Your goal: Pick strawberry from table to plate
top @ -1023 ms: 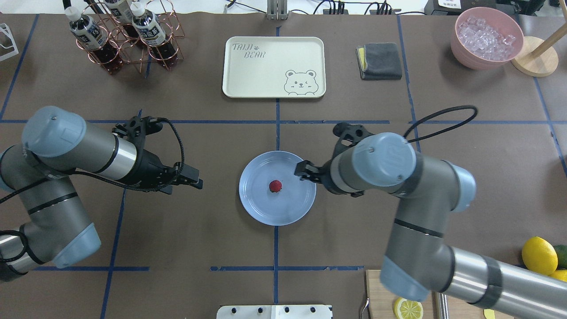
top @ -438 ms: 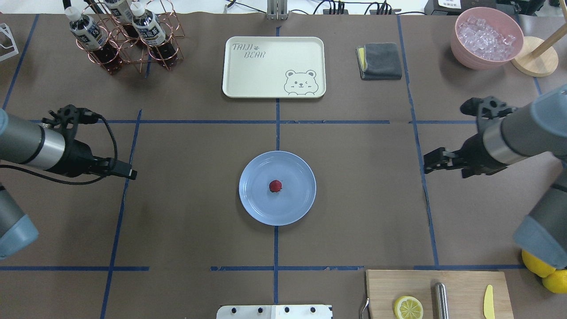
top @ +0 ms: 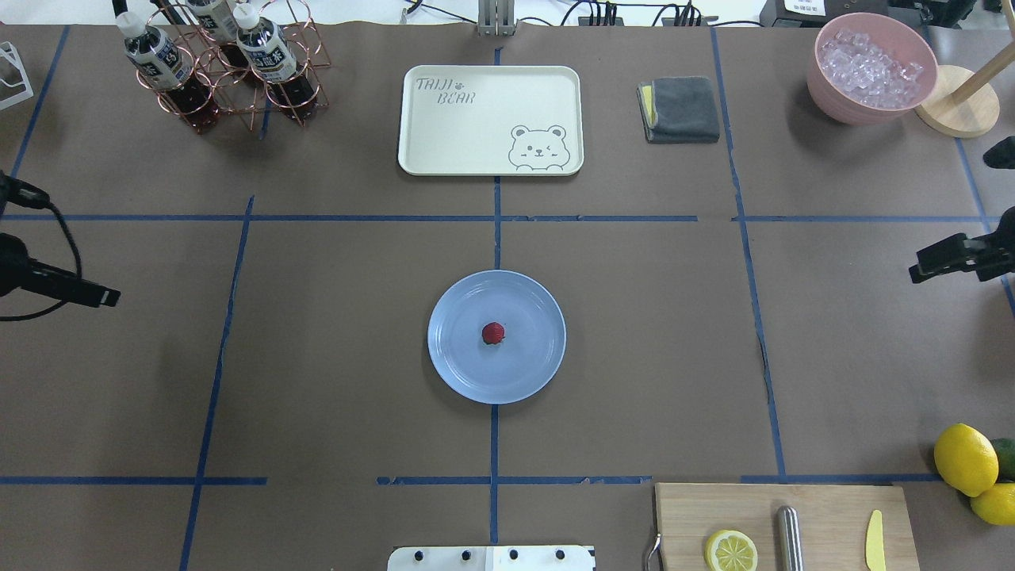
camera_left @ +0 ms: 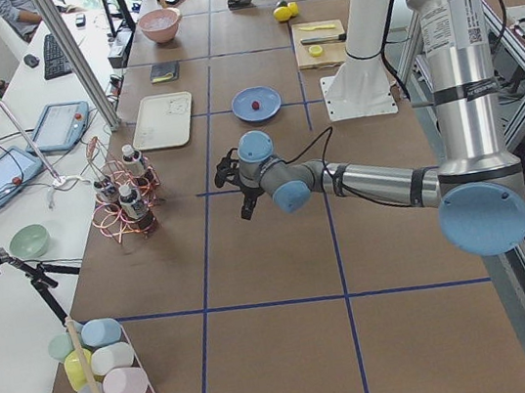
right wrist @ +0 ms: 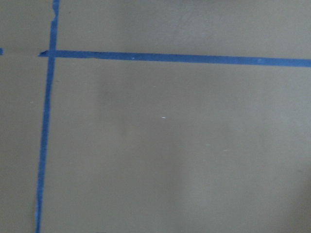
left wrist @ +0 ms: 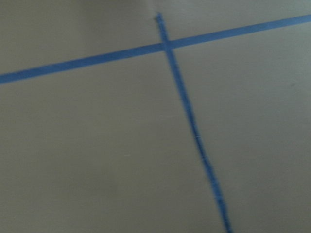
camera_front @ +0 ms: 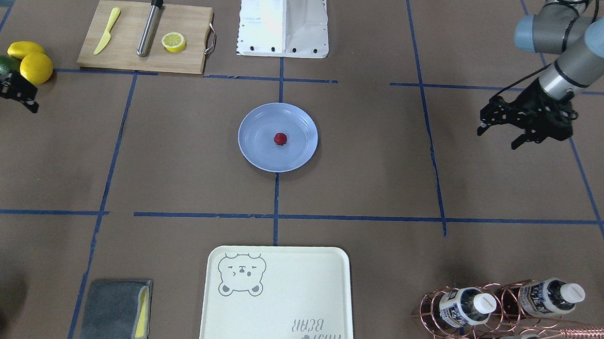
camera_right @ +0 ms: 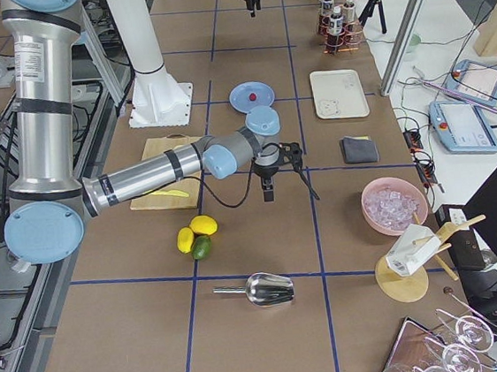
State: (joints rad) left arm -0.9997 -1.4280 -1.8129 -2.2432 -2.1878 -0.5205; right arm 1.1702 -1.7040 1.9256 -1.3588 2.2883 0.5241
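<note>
The strawberry (top: 492,333) (camera_front: 280,138), small and dark red, lies near the middle of the light-blue plate (top: 523,373) (camera_front: 254,146) at the centre of the brown table (top: 634,357). My left gripper (top: 109,298) (camera_front: 497,139) hovers far to the plate's left well inside the table edge, with its fingers spread open and nothing between them. Far out on the opposite side, my right gripper (top: 920,272) (camera_front: 9,106) is also open and holds nothing. Both wrist views show only brown paper and blue tape.
A cream bear-print tray (top: 491,119), a folded grey cloth (top: 680,109), a copper bottle rack (top: 230,63) and a pink bowl of ice (top: 871,67) line the far side. A cutting board (top: 785,527) and lemons (top: 965,457) sit at the near right.
Both arms have swung outward from the plate toward the table's left and right sides. The strawberry has stayed where it was on the plate.
</note>
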